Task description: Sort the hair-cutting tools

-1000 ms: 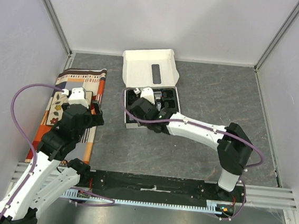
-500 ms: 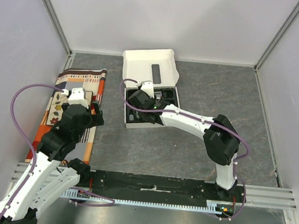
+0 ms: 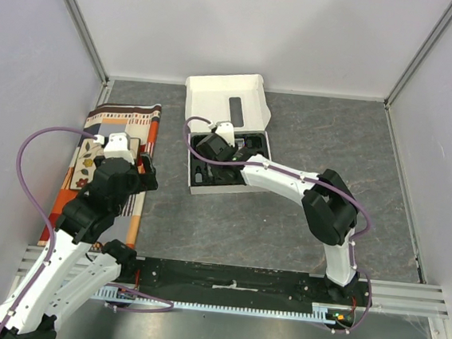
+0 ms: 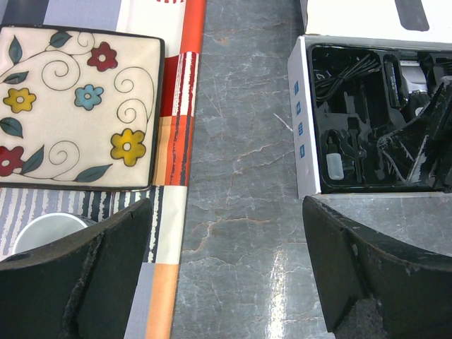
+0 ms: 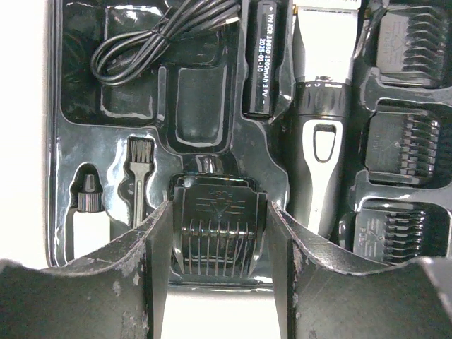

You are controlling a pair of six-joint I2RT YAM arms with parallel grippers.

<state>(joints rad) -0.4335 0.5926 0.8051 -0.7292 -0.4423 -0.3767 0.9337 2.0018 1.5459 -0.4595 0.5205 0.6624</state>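
Observation:
The hair-cutting tools lie in the black moulded tray [image 5: 60, 85] of the white box [image 3: 226, 104]. They include a black and silver clipper [image 5: 321, 106], a coiled black cable [image 5: 159, 35], a small brush [image 5: 140, 173], a tiny bottle [image 5: 88, 212] and several comb guards [image 5: 406, 134]. My right gripper [image 5: 219, 240] hangs over the tray's near left part. It is shut on a small black comb guard [image 5: 219, 222], whose sides touch both fingers. My left gripper [image 4: 226, 275] is open over bare table between mat and box.
A striped mat [image 3: 119, 119] at the left carries a flowered square plate [image 4: 70, 106] and a white cup [image 4: 42, 229]. The box lid [image 3: 225, 97] stands open behind the tray. Grey walls enclose the table on three sides.
The right arm's wrist has moved lower over the tray, and its elbow has swung left. The left arm has not moved.

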